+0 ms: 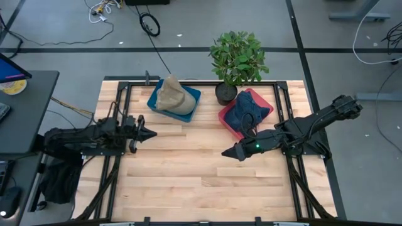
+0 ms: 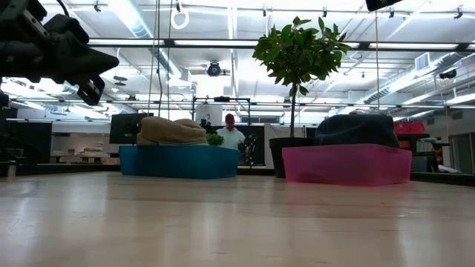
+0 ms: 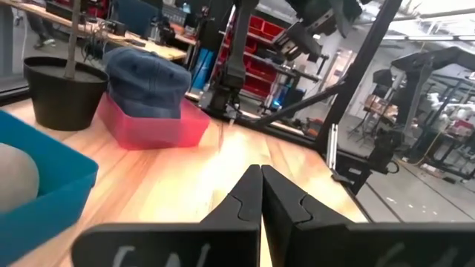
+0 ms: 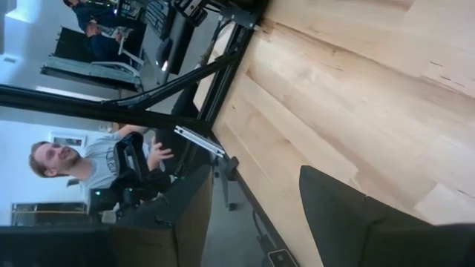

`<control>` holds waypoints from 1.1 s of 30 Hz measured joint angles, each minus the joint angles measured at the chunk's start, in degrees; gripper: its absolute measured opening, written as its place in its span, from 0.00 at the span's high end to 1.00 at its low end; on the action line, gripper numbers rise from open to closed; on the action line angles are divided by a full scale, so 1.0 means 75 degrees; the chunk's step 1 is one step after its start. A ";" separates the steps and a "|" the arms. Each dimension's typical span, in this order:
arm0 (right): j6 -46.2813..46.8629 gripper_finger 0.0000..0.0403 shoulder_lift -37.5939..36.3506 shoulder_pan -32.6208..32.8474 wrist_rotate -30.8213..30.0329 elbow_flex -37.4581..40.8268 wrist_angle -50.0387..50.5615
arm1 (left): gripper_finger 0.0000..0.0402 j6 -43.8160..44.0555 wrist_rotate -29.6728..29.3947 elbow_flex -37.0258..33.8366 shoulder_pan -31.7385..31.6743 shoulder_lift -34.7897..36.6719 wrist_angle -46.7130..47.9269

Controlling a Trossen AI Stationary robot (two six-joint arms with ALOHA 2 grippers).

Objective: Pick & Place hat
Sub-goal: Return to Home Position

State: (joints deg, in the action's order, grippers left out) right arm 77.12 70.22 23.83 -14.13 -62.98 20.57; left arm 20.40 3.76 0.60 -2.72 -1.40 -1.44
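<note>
The brown caps (image 1: 173,97) lie heaped in the blue bin (image 1: 153,100) at the far side of the worktop (image 1: 188,176), near a potted plant (image 1: 237,58) and a pink bin (image 1: 226,119) (that one holds blue denim caps (image 1: 246,110)). The left end effector (image 1: 149,133) hovers over the worktop's left part, fingers pressed together. The right end effector (image 1: 226,152) hangs just in front of the pink bin, fingers spread and holding nothing.
</note>
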 joint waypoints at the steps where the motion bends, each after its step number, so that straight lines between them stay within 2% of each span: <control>1: -0.0001 0.49 0.0000 0.0000 0.0000 0.0000 0.0030 | 0.99 0.0004 -0.0008 0.0000 0.0000 -0.0024 0.0006; 5: -0.0172 0.49 0.0000 0.0000 0.0006 0.0003 -0.0011 | 0.99 0.0048 -0.0009 0.0000 0.0000 -0.0058 0.0020; 8: -0.0357 0.54 0.0000 -0.0003 0.0097 0.0003 -0.0092 | 0.99 0.0258 -0.0011 0.0000 0.0000 -0.0059 0.0031; 11: -0.0603 0.68 0.0000 -0.0007 0.0495 0.0003 -0.0194 | 0.99 0.0395 -0.0008 0.0000 0.0000 -0.0059 0.0037; 14: -0.0983 0.89 0.0000 -0.0086 0.0933 0.0003 -0.0118 | 0.99 0.0396 0.0006 -0.0003 0.0000 -0.0062 -0.0019; 16: -0.1298 0.97 -0.0001 -0.0176 0.1164 0.0003 -0.0062 | 0.99 0.0394 0.0022 -0.0012 0.0000 -0.0062 -0.0168; 22: -0.1918 0.99 -0.0035 -0.0528 0.1730 0.0003 0.0271 | 0.99 0.0393 0.0039 -0.0015 0.0000 -0.0059 -0.0503; 27: -0.2399 0.99 -0.0299 -0.0727 0.1817 0.0070 0.0890 | 0.99 0.0394 0.0029 -0.0015 0.0000 -0.0059 -0.0546; 30: -0.2492 0.99 -0.0787 -0.0740 0.1780 0.0624 0.0559 | 0.99 0.0391 0.0015 -0.0015 0.0000 -0.0059 -0.0554; 33: -0.2405 1.00 -0.1499 -0.0742 0.1404 0.1788 -0.0541 | 0.99 0.0391 0.0014 -0.0015 0.0000 -0.0059 -0.0568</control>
State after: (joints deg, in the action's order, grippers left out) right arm 59.09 58.97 18.27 -3.60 -49.57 16.51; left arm 23.33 3.87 0.49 -2.72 -1.85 -5.70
